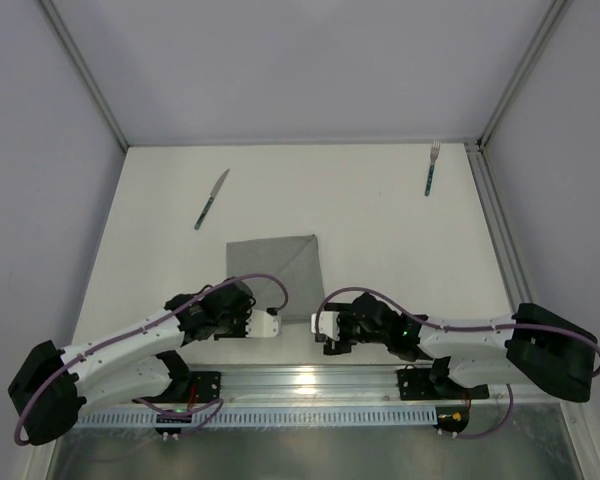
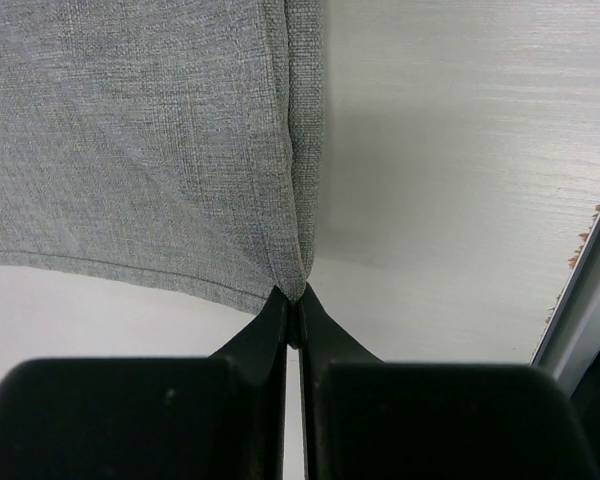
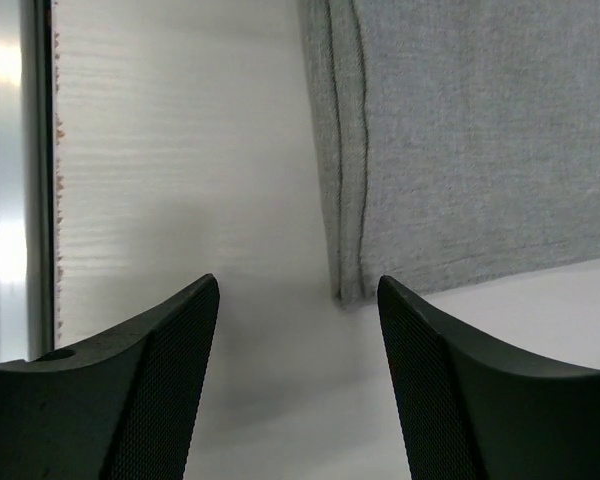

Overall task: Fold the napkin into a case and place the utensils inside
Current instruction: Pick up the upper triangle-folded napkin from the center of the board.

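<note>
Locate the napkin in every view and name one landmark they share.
Top external: napkin at centre, between both arms.
Left wrist: napkin upper left, corner pinched by the left end effector.
Right wrist: napkin upper right, corner just ahead of the open right end effector.
Shared landmark: metal rail along the near edge.

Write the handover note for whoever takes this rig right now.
The left gripper is shut on a corner of the napkin.
The right gripper is open and holds nothing, with a napkin corner just ahead of its fingers.
The knife lies far left and the fork far right, both on the bare table.
Done: the napkin looks folded at least once.
Left: finish the case, then put both utensils inside.
</note>
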You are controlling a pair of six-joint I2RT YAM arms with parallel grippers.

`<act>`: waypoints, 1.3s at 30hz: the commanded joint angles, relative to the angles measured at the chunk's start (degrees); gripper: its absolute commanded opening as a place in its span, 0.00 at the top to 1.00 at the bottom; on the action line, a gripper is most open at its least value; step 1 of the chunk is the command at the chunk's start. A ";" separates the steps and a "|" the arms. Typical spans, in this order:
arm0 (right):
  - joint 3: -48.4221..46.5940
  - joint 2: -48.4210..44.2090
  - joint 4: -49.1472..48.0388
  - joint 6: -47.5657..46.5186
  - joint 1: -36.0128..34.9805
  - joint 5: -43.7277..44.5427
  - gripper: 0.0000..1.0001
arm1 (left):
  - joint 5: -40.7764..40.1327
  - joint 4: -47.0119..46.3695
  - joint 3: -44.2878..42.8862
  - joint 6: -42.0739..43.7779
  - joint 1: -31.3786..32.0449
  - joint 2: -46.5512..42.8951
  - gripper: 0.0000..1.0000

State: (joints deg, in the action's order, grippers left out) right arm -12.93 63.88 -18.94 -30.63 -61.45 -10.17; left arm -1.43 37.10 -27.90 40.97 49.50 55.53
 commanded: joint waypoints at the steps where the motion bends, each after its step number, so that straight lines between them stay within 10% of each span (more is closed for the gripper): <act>1: -4.91 5.54 -5.58 -8.38 -0.60 4.54 0.31 | 1.08 0.95 -2.25 -0.80 0.08 -1.38 1.00; 25: -15.20 17.95 6.46 -11.91 -2.53 4.02 0.48 | 6.53 6.84 -5.23 -1.07 -2.73 -4.46 1.00; 39: -14.32 11.97 7.96 1.87 -6.93 7.80 0.47 | 9.17 11.05 -9.10 2.00 -6.51 -4.99 1.00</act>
State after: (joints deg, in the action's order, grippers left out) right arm -27.20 77.43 -10.50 -35.31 -67.09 -3.77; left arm 5.91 46.30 -33.78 41.17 43.62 50.87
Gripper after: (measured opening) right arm 0.530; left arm 0.011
